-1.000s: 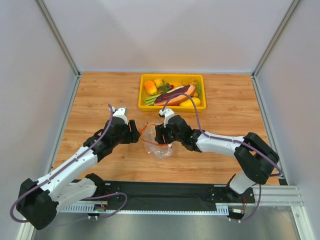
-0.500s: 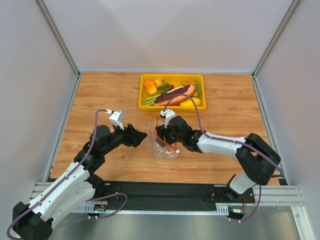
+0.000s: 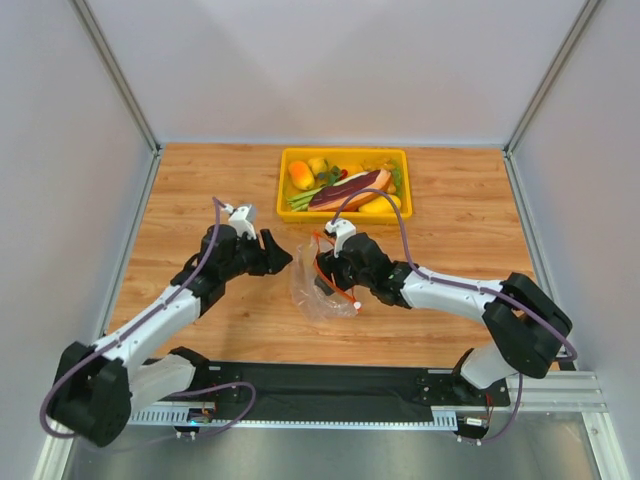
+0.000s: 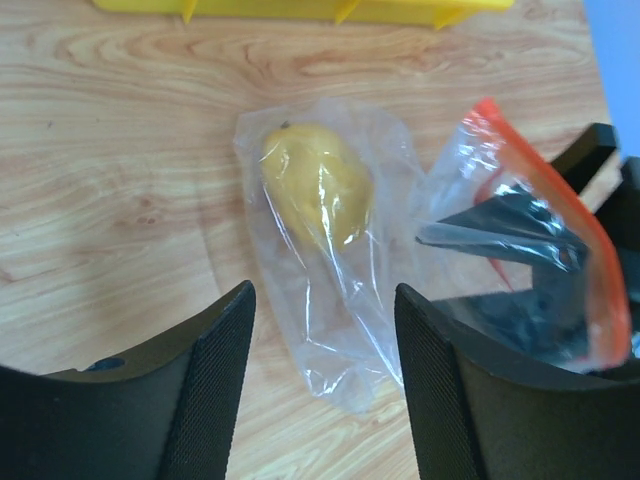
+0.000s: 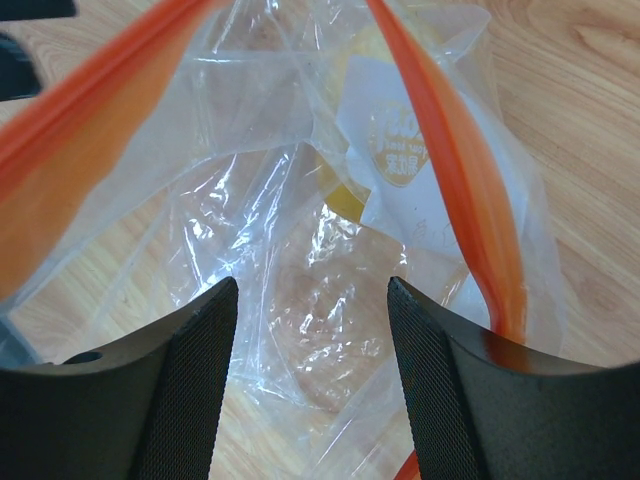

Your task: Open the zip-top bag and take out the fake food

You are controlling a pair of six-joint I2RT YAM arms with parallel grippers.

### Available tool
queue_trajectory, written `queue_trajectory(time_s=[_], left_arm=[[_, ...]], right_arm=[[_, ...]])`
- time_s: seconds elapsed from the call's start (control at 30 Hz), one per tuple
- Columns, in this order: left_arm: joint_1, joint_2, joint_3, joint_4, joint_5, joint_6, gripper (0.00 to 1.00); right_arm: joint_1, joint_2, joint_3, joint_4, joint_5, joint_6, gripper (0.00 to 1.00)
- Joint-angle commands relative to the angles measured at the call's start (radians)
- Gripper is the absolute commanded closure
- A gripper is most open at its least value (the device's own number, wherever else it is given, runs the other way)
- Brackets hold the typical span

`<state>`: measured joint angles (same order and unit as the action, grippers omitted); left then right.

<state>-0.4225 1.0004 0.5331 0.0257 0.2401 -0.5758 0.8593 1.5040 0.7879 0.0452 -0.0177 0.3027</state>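
Left wrist: my left claw [image 4: 322,296] gapes empty; right claw [image 5: 310,290], open, props the zip-top bag [image 4: 405,170]. I'd enter slowly, pinching the yellow fruit [image 4: 315,190].

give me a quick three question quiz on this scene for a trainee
1. True or false: the left gripper is gripping the zip-top bag.
2. What shows inside the bag? A) a yellow toy fruit B) a leek C) nothing
3. Seen from the right wrist, the bag's mouth is ___ (open or zipped).
Key: 1 false; 2 A; 3 open.
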Motion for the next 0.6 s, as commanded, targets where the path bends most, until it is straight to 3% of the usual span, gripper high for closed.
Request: queue_trajectory(time_s=[0.0, 0.2, 0.57], left_arm=[[0.007, 0.131, 0.093, 0.049, 0.044, -0.006, 0.37], [0.005, 0.288, 0.151, 0.036, 0.024, -0.042, 0.4], [0.002, 0.432, 0.122, 0.111, 0.086, -0.087, 0.36]], right_arm=[[-0.005, -0.033, -0.012, 0.033, -0.008, 0.027, 0.37], [-0.005, -0.051, -0.021, 0.05, -0.027, 0.052, 0.37], [-0.002, -0.034, -0.001, 0.065, -0.056, 0.064, 0.38]])
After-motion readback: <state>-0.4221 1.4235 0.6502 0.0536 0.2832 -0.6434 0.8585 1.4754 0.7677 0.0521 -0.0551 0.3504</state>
